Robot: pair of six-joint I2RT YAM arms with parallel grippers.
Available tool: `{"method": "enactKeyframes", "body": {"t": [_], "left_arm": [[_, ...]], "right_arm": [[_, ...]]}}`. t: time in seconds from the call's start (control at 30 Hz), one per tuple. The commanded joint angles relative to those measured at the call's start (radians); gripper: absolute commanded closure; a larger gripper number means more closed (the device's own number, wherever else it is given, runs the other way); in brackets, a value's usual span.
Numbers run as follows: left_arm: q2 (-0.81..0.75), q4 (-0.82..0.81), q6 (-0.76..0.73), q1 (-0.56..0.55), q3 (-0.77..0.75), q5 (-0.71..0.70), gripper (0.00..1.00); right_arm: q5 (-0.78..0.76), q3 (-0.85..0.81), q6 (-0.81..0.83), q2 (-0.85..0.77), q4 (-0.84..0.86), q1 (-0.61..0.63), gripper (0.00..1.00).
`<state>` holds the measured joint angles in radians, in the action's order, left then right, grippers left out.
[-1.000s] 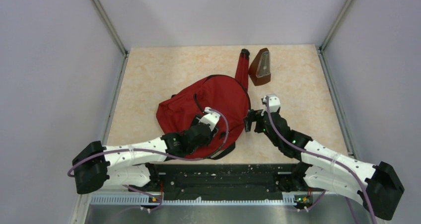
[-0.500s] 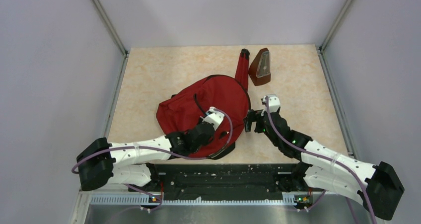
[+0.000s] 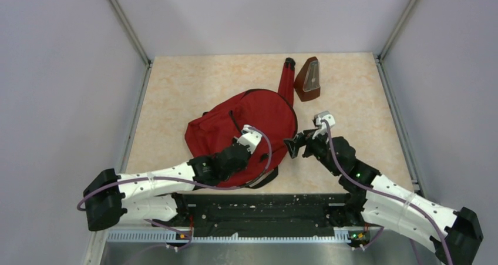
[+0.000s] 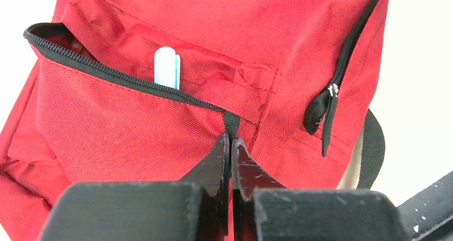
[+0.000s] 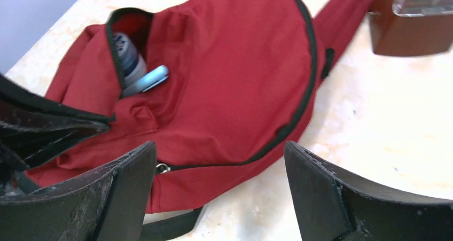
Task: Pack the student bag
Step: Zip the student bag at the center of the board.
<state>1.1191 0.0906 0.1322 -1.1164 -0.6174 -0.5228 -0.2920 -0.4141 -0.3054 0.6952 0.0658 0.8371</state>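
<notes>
The student bag (image 3: pixel 246 121) lies flat mid-table, red with black zippers. Its front pocket (image 4: pixel 107 118) gapes open, and a light blue pen-like thing (image 4: pixel 166 67) pokes out of it. In the right wrist view a white and blue bottle (image 5: pixel 128 56) sits in the same pocket beside the pen-like thing (image 5: pixel 147 79). My left gripper (image 4: pixel 231 138) is shut on the black pull tab (image 4: pixel 231 122) at the end of the pocket zipper. My right gripper (image 5: pixel 219 147) hangs open just off the bag's right edge (image 5: pixel 229 80), nothing between its fingers.
A brown wedge-shaped wooden box (image 3: pixel 308 79) stands at the back, beside the bag's red strap (image 3: pixel 286 80). The main zipper's pull (image 4: pixel 327 107) hangs on the bag's right side. A black strap (image 5: pixel 171 225) trails toward the near edge. Walls close off three sides of the table.
My left gripper has closed onto the pocket zipper's pull tab. My right arm has shifted slightly, its open gripper now turned more toward the bag.
</notes>
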Motion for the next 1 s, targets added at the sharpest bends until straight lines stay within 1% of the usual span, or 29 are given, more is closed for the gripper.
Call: {"method": "enactKeyframes", "body": {"t": [0.0, 0.13, 0.2, 0.37, 0.53, 0.7, 0.77, 0.8, 0.87, 0.97], "left_arm": [[-0.049, -0.036, 0.015, -0.002, -0.051, 0.068, 1.0], [-0.044, 0.008, 0.013, -0.001, -0.078, 0.105, 1.0], [-0.038, 0.024, 0.008, 0.001, -0.085, 0.104, 0.99], [-0.019, 0.052, 0.013, 0.009, -0.087, 0.097, 0.93], [-0.023, 0.043, 0.017, 0.02, -0.075, 0.102, 0.81], [-0.024, 0.028, 0.032, 0.037, -0.063, 0.101, 0.78], [-0.022, 0.025, 0.033, 0.04, -0.06, 0.101, 0.78], [-0.02, 0.022, 0.033, 0.042, -0.056, 0.099, 0.8], [-0.016, 0.017, 0.034, 0.046, -0.05, 0.095, 0.9], [-0.014, 0.01, 0.035, 0.051, -0.044, 0.1, 0.97]], "right_arm": [[0.162, -0.016, 0.106, 0.031, 0.127, 0.011, 0.13], [0.313, -0.055, 0.152, 0.127, 0.181, 0.012, 0.13], [0.358, -0.065, 0.154, 0.179, 0.217, 0.014, 0.13], [0.355, -0.051, 0.13, 0.247, 0.279, 0.017, 0.13], [0.352, -0.047, 0.127, 0.256, 0.276, 0.019, 0.13], [0.337, -0.028, 0.123, 0.235, 0.288, 0.019, 0.13], [0.334, -0.025, 0.124, 0.229, 0.287, 0.02, 0.13], [0.332, -0.024, 0.124, 0.228, 0.287, 0.019, 0.13], [0.334, -0.02, 0.124, 0.227, 0.285, 0.019, 0.13], [0.353, -0.019, 0.127, 0.236, 0.284, 0.019, 0.13]]}}
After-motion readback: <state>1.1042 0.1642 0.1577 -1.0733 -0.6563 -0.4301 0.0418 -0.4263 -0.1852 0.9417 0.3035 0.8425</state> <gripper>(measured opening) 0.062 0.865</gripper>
